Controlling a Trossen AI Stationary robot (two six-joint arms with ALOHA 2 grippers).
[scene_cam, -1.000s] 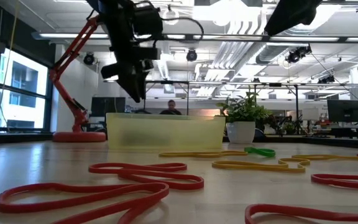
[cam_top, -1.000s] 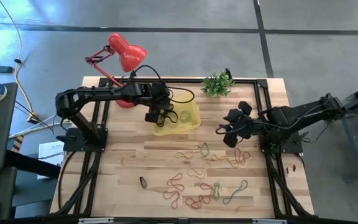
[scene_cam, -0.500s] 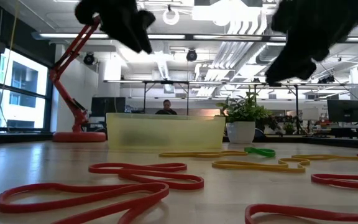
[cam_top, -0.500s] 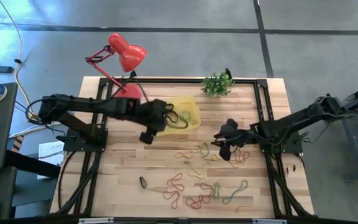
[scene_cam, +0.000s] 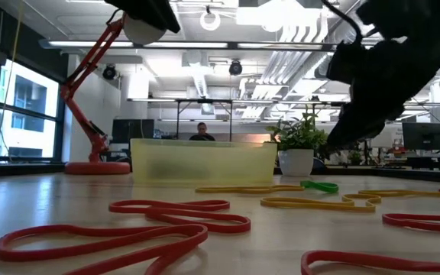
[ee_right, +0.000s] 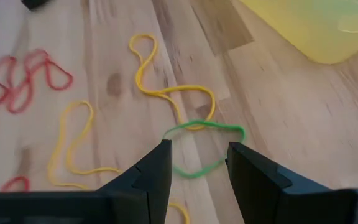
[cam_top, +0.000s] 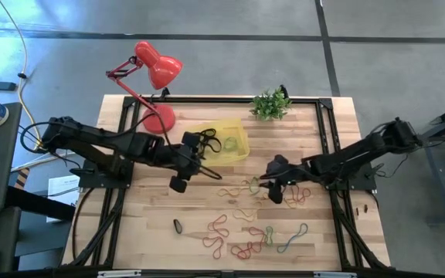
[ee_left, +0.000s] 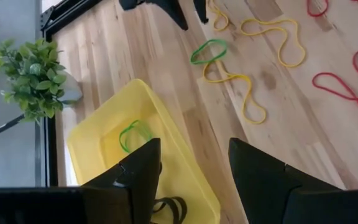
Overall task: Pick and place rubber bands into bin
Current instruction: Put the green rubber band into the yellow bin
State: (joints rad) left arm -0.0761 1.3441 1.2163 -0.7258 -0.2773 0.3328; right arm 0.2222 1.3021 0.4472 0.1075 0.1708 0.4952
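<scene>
The bin (cam_top: 224, 145) is seen near the back of the wooden table (cam_top: 153, 216), in front of the red desk lamp (cam_top: 154, 73) and left of a small potted plant (cam_top: 270, 104). Inside it, a green rubber band (ee_left: 134, 134) lies on the floor and a black rubber band (ee_left: 169, 208) rests near one wall.

The other rubber bands (cam_top: 242, 232) are spread over the table's middle and front: red, yellow and green loops, and a small black one (cam_top: 178, 226) lying apart to the left.

The left gripper (cam_top: 195, 158) is held at the bin's front left edge, its fingers (ee_left: 138, 177) parted and empty. The right gripper (cam_top: 273, 179) is poised just above a green band (ee_right: 201, 149) that overlaps a yellow band (ee_right: 166, 87); its fingers (ee_right: 157, 171) are spread and nothing is held.
</scene>
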